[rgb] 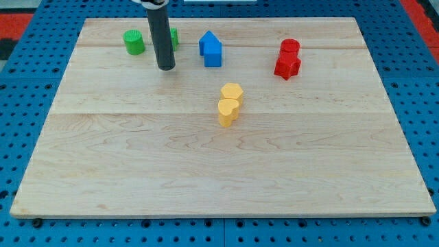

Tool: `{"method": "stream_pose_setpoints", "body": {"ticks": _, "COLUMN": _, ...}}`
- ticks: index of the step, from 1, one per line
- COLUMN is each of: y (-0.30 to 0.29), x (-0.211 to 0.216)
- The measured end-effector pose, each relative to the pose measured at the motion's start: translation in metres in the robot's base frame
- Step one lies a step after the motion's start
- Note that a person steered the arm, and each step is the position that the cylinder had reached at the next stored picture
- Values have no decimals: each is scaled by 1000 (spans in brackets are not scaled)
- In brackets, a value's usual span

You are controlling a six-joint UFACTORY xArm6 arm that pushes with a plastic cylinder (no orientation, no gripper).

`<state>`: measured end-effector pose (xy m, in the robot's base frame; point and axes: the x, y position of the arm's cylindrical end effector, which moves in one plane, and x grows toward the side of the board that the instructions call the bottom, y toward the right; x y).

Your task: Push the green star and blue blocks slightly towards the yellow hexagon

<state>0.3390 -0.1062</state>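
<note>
**Ann:** Right, my tip (165,67) is down on the wooden board (206,171), near the view's top left. No pincer on this rig at all, just a plain rod, so nothing to spread or pinch.

**Bo:** And the green star (173,38)?

**Ann:** Mostly hidden behind the rod; only a green edge peeks out on its right side, so I can't tell if they touch. The green cylinder (134,42) sits just left of the rod.

**Bo:** The blue blocks (210,49)?

**Ann:** Right of the tip, two pressed together. The yellow hexagon (232,92) lies below them, with a yellow block (228,112) against it.

**Bo:** How will they handle?

**Ann:** Small, hard, light, I'd guess; they should slide easily and may spin. Push low, square on the far face, from the top side.

**Bo:** Red ones?

**Ann:** Red blocks (288,59), well off right.
</note>
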Motion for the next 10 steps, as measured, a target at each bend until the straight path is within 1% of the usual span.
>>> {"method": "stream_pose_setpoints", "body": {"ticks": 1, "y": -76, "x": 9}}
{"method": "stream_pose_setpoints", "body": {"ticks": 2, "y": -131, "x": -46}}
{"method": "stream_pose_setpoints", "body": {"ticks": 3, "y": -121, "x": -107}}
{"method": "stream_pose_setpoints", "body": {"ticks": 4, "y": -53, "x": -134}}
{"method": "stream_pose_setpoints", "body": {"ticks": 5, "y": -19, "x": -120}}
{"method": "stream_pose_setpoints", "body": {"ticks": 6, "y": -19, "x": -82}}
{"method": "stream_pose_setpoints", "body": {"ticks": 7, "y": 2, "x": -85}}
{"method": "stream_pose_setpoints", "body": {"ticks": 9, "y": 96, "x": -91}}
{"method": "stream_pose_setpoints", "body": {"ticks": 10, "y": 97, "x": -54}}
